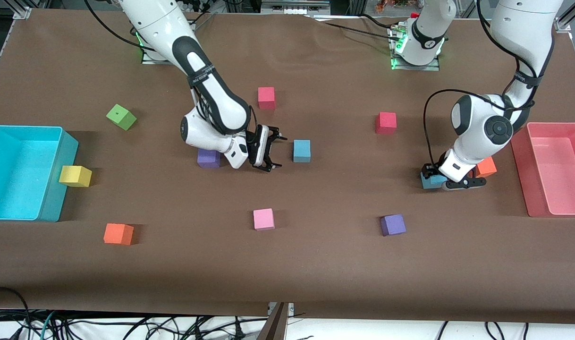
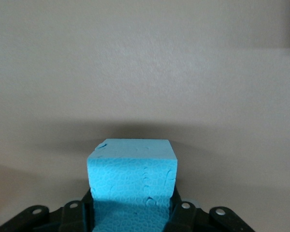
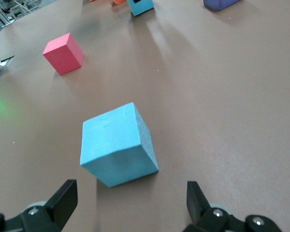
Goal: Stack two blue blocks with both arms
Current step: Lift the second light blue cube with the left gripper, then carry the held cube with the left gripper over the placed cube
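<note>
Grasping is the step in hand: one blue block [image 2: 132, 176] is clenched in the left pincer [image 1: 434, 182], seemingly on the desk [image 1: 316, 264]. The other block [image 1: 301, 150] lies just ahead of the released right pincer [image 1: 274, 152]; grasping it is called for next.

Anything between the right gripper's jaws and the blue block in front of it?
Nothing: in the right wrist view only bare brown table separates the open right gripper from the blue block. The front view agrees.
</note>
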`<state>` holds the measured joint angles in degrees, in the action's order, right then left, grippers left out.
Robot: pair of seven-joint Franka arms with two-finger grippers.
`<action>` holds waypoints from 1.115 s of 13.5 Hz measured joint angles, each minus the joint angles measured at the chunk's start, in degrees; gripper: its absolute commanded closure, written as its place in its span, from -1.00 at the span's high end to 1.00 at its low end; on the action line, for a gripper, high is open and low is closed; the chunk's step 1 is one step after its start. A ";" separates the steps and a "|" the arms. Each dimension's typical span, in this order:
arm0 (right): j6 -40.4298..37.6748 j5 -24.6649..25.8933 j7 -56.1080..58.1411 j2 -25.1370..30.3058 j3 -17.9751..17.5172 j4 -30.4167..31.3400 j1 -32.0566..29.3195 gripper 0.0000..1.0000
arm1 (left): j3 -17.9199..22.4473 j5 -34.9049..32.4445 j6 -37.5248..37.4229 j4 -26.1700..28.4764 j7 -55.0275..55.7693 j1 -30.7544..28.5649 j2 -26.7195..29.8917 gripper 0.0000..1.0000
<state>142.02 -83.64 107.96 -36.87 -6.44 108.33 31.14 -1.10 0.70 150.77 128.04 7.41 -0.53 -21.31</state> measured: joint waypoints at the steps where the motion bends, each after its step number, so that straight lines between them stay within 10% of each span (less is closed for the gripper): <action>1: -1.00 -0.41 1.20 0.01 0.00 0.09 -0.42 1.00 | 0.22 0.00 -0.76 -0.48 0.00 0.02 1.03 -0.84; 7: -3.16 -6.13 7.75 -0.11 -0.05 0.66 -0.89 1.00 | -2.73 0.02 -23.61 -8.77 3.23 5.40 13.97 -1.00; 15: -3.20 -6.19 7.85 -0.61 -0.09 0.83 -0.89 1.00 | -14.18 0.03 -25.07 -14.91 36.10 18.40 7.93 -1.00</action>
<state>138.82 -89.83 115.82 -37.47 -6.54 109.16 30.25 -15.28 0.73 125.70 113.13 43.52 17.87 -13.38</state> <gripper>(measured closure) 0.000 0.471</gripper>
